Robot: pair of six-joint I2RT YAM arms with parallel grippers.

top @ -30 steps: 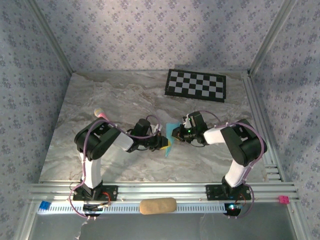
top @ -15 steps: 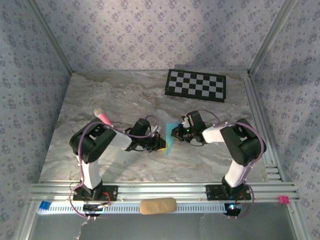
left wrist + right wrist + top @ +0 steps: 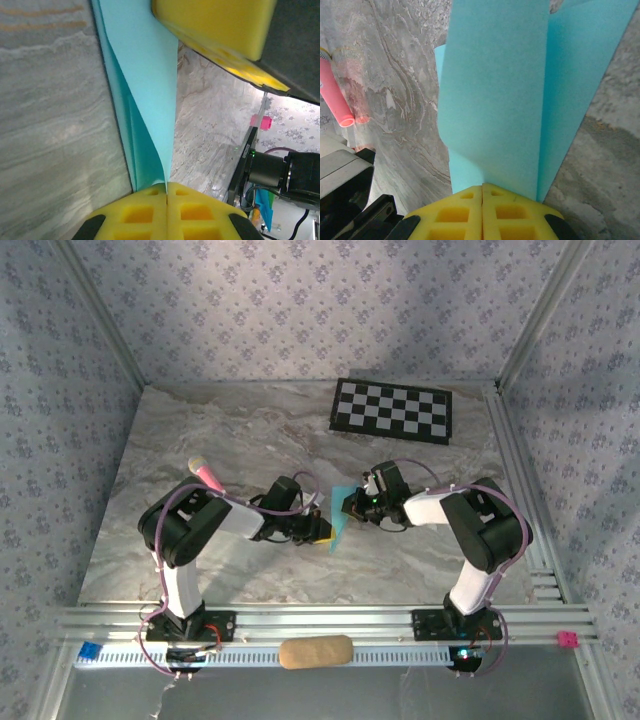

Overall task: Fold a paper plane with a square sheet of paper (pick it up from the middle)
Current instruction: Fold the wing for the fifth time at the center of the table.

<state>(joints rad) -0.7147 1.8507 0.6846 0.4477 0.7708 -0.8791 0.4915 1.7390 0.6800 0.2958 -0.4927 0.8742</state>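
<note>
The light blue sheet of paper (image 3: 339, 518) is folded into a narrow strip and stands between both grippers at the table's middle. My left gripper (image 3: 320, 529) is shut on its near end; in the left wrist view the yellow pads (image 3: 135, 215) meet with the paper (image 3: 145, 100) rising out of their seam. My right gripper (image 3: 352, 505) is shut on the far end; in the right wrist view its pads (image 3: 515, 212) pinch the paper's (image 3: 495, 100) folded layers. The right gripper's yellow finger (image 3: 220, 30) appears at the top of the left wrist view.
A black-and-white checkerboard mat (image 3: 392, 410) lies at the back right. A pink marker pen (image 3: 206, 473) lies behind the left arm, also in the right wrist view as the pen (image 3: 334, 97). A tan pad (image 3: 315, 651) sits on the front rail. Aluminium rails (image 3: 520, 470) edge the right side.
The left arm has shifted slightly and its jaws have closed fully on the paper. The right arm and the paper have hardly moved.
</note>
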